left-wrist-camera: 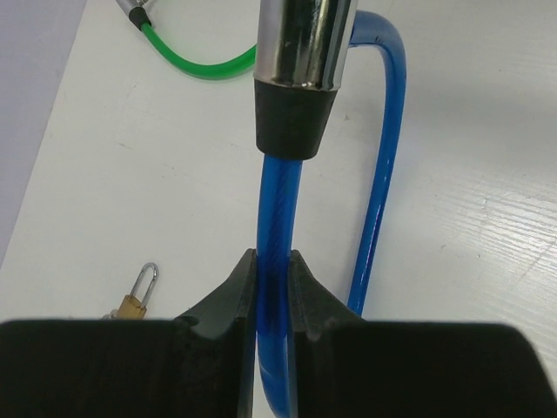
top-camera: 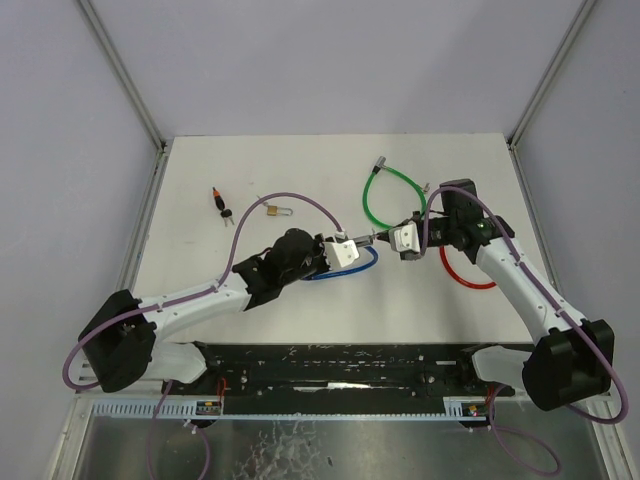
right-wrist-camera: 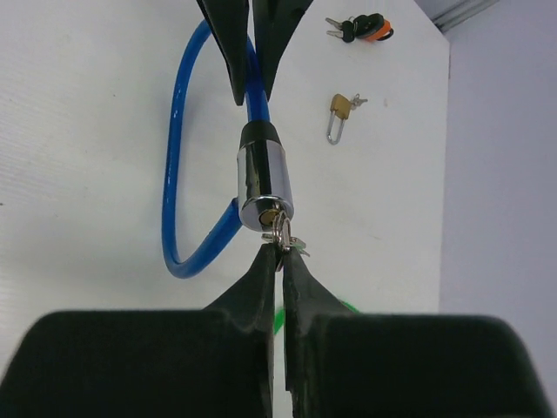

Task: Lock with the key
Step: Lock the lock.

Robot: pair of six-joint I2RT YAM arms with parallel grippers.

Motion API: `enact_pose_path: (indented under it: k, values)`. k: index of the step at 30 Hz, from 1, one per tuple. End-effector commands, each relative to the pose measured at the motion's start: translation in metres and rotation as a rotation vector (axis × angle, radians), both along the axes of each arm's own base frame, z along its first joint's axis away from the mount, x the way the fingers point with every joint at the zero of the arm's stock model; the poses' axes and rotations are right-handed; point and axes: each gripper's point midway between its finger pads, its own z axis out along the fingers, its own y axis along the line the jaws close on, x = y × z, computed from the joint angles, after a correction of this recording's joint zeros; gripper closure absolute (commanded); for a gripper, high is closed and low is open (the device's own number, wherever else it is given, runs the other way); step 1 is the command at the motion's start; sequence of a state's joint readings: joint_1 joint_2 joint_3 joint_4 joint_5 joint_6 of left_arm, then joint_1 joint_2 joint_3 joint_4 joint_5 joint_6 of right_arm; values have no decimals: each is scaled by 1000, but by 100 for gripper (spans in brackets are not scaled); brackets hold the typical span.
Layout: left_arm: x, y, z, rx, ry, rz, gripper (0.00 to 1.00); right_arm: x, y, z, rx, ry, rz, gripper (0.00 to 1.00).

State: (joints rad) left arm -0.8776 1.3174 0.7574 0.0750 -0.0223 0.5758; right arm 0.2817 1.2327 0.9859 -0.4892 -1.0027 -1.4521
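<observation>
1. Our left claw (left-wrist-camera: 272, 261) is clenched on the blue cable (left-wrist-camera: 280, 196) just below the chrome barrel (right-wrist-camera: 261, 178), which sits mid-table between the two arms
2. Our right claw (right-wrist-camera: 280, 254) is pinched shut on the key (right-wrist-camera: 283, 233), whose blade is in the barrel's end face
3. We judge the turn to be the risky part. The fingertips hold only the edge of the small key head, so it could slip out of the pinch as the wrist rolls
4. The left grip is on round, slick cable, not on the barrel. The barrel may spin along with the key, and then nothing locks
5. If our wrist axis is off the key's axis, the turn would pry sideways and could bend the key or pull it out
6. We cannot see whether the cable's free end is seated in the barrel. If it is not, the turn locks nothing
7. Count: three cable locks, the blue one, a green (top-camera: 385, 195) and a red (top-camera: 465, 277); one brass padlock (top-camera: 275, 210); one key bunch (top-camera: 220, 203) with orange and black heads, well apart on the table (top-camera: 300, 165); one key in the barrel
</observation>
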Motion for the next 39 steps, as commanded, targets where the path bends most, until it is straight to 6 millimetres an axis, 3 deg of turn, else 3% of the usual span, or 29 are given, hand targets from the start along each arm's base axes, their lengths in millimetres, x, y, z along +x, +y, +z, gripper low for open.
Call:
enact_pose_path:
  k: [1,5,15,19,23,30,39]
  values:
    - [-1,-9,5,-30,21,-23,100,6,-1,-6,-70,-120,46,92]
    - [-1,-7,5,-31,21,-19,100,5,-7,-4,-73,-78,-10,81]
    - [-1,-7,4,-31,27,-22,100,-2,-29,18,8,27,-71,64]
    - [-1,-7,4,-32,30,-24,100,-8,-25,34,55,78,-58,49]
    - [-2,-9,4,-32,34,-29,100,-9,-18,48,87,95,-25,40]
    - [-2,-9,4,-28,38,-32,100,-3,-6,43,24,112,-10,43]
    - [-2,-9,3,-24,39,-32,100,4,-5,30,-33,136,-22,54]
